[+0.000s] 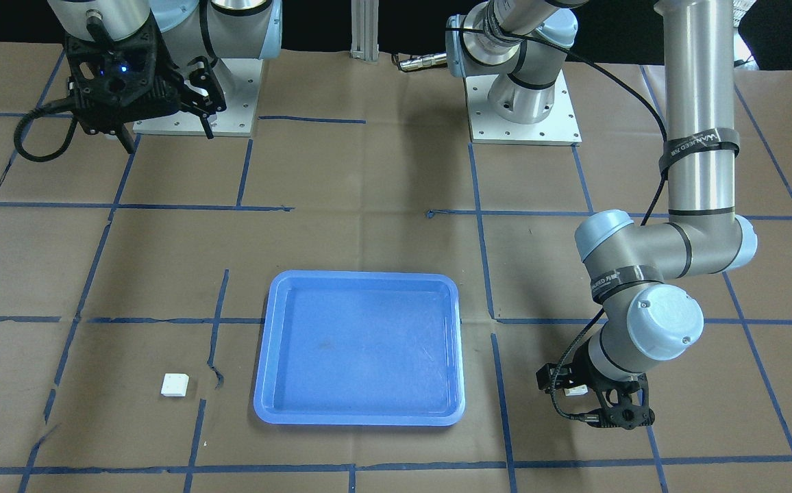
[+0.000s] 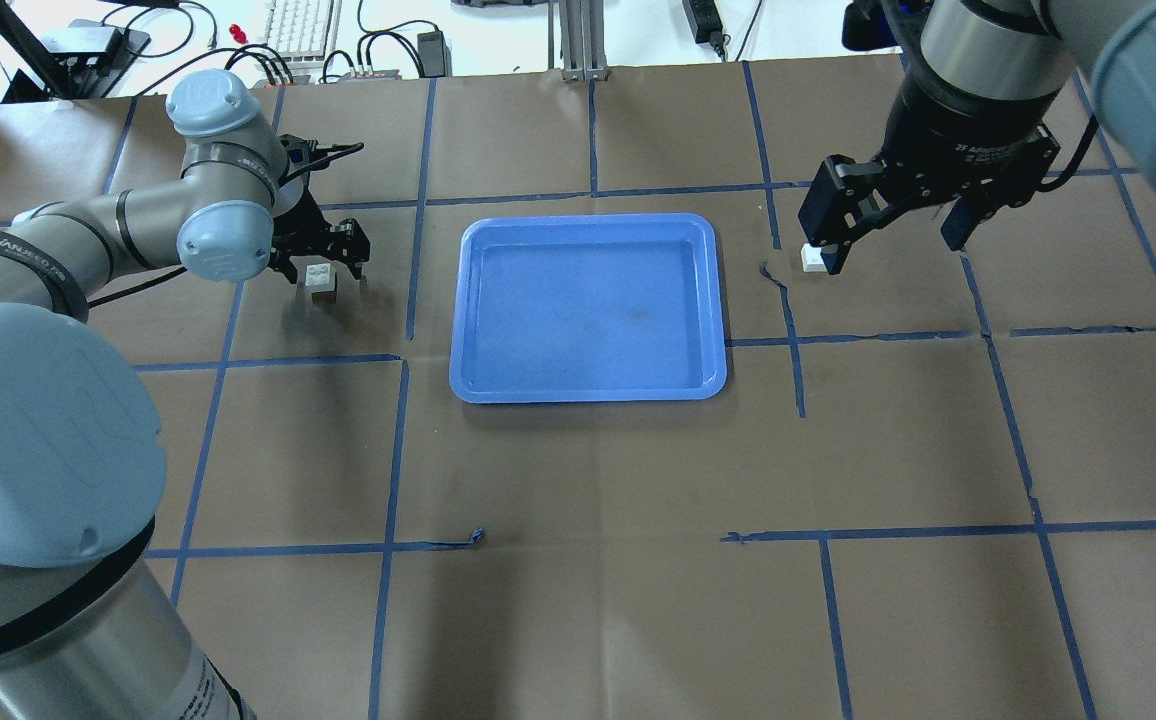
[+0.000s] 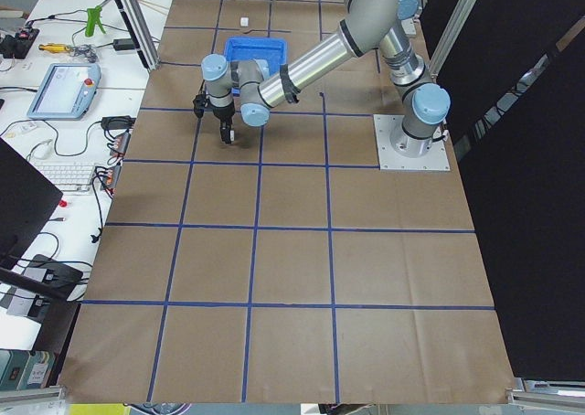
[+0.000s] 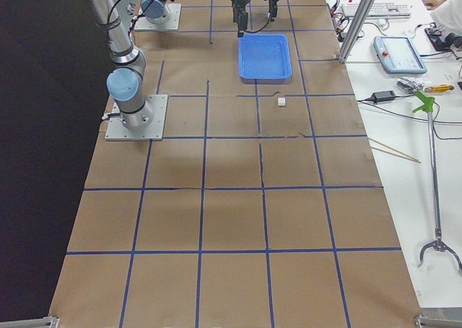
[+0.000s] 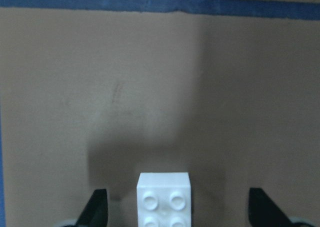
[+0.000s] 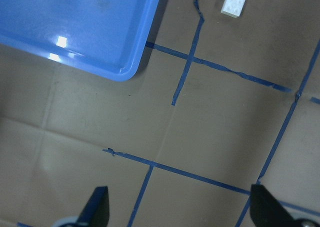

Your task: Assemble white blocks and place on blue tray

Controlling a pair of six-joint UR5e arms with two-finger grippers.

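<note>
**White blocks apart, blue tray unfilled**

Seen from overhead, 1 white block [image 2: 320, 281] sits on the bench [image 2: 578, 480] at 9 o'clock from the blue tray [image 2: 588, 300]. The second white block [image 2: 812, 260] sits at 3 o'clock. Both rest studs up, well apart and unjoined, and nothing lies in the tray.

The main risk, as I judge it, is a skewed pinch. In the left wrist view the 9 o'clock block sits slightly off the midline between the jaws. On closing, 1 jaw would likely meet it first and shove or twist it. That could spoil stud alignment when the 2 blocks are pressed together.

The left jaws are spread wide and straddle that block on both sides, touching and gripping nothing. The right jaws hang high over the bench, well clear of the second white block, equally wide and empty.
</note>
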